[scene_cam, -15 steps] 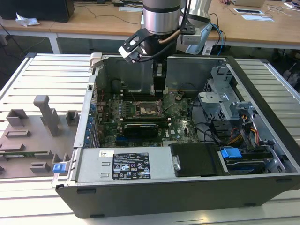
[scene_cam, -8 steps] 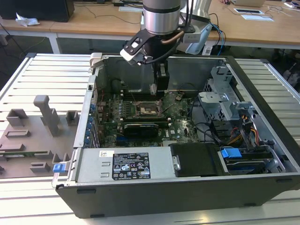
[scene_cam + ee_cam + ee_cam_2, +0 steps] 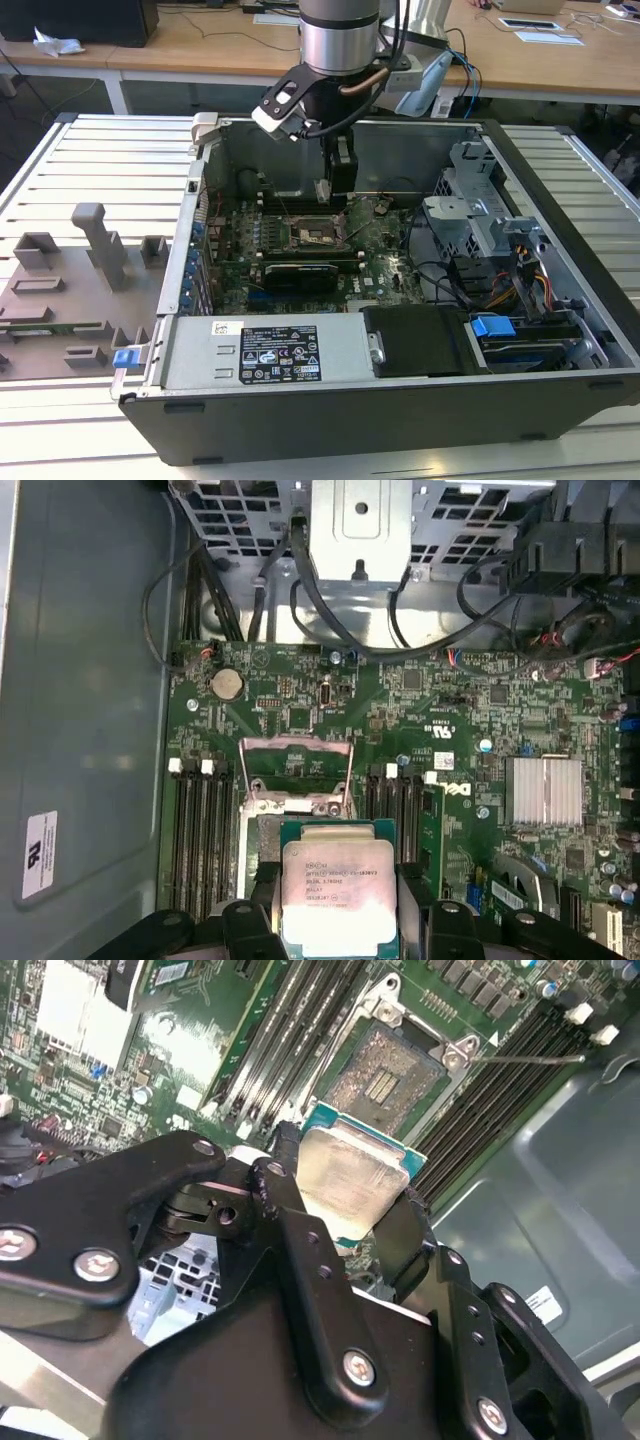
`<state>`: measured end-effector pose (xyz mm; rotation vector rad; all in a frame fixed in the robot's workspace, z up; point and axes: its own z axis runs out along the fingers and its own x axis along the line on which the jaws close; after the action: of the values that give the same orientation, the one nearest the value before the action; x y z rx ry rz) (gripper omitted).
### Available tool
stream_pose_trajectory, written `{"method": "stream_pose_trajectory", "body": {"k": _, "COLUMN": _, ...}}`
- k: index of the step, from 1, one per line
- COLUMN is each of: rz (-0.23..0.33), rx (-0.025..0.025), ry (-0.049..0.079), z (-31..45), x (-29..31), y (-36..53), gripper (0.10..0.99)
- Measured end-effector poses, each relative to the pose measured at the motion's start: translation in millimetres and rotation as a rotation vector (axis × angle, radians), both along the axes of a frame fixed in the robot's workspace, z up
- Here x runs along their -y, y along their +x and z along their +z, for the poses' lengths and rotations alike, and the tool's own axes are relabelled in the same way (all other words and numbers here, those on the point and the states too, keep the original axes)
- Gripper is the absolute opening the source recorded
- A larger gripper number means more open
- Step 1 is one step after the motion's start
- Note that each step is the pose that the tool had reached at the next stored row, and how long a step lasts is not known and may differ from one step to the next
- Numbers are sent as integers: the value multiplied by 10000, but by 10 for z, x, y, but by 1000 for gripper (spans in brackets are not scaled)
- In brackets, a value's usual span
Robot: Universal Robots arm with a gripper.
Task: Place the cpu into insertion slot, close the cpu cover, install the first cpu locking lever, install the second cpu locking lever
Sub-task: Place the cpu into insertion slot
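My gripper (image 3: 345,1198) is shut on the cpu (image 3: 352,1182), a flat square chip with a dull silver top and a green rim, held by two opposite edges between black fingers (image 3: 290,1190). In the first wrist view the cpu (image 3: 335,890) hangs in the gripper (image 3: 337,905) just short of the raised cpu cover (image 3: 296,744). The insertion slot (image 3: 385,1078) lies open on the green motherboard, its brownish contact field bare, a short way beyond the chip. A thin locking lever (image 3: 525,1058) sticks out beside it. In the exterior view the gripper (image 3: 335,185) hovers inside the case above the slot (image 3: 318,236).
The open computer case (image 3: 560,160) walls in the work area. A power supply (image 3: 265,355) sits at the near side and a drive cage (image 3: 480,215) with cables toward the exterior view's right. Memory slots (image 3: 200,830) flank the socket. A grey fixture plate (image 3: 70,290) lies outside.
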<state>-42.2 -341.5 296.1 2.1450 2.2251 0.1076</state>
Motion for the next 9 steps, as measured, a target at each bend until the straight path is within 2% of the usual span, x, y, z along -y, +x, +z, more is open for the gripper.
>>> {"method": "stream_pose_trajectory", "body": {"k": 4, "rz": 1, "rx": 0, "ry": 1, "z": -83, "x": 0, "y": -65, "gripper": 545}}
{"method": "stream_pose_trajectory", "body": {"k": 9, "rz": 0, "rx": 0, "ry": 0, "z": -161, "x": 0, "y": -102, "gripper": 545}}
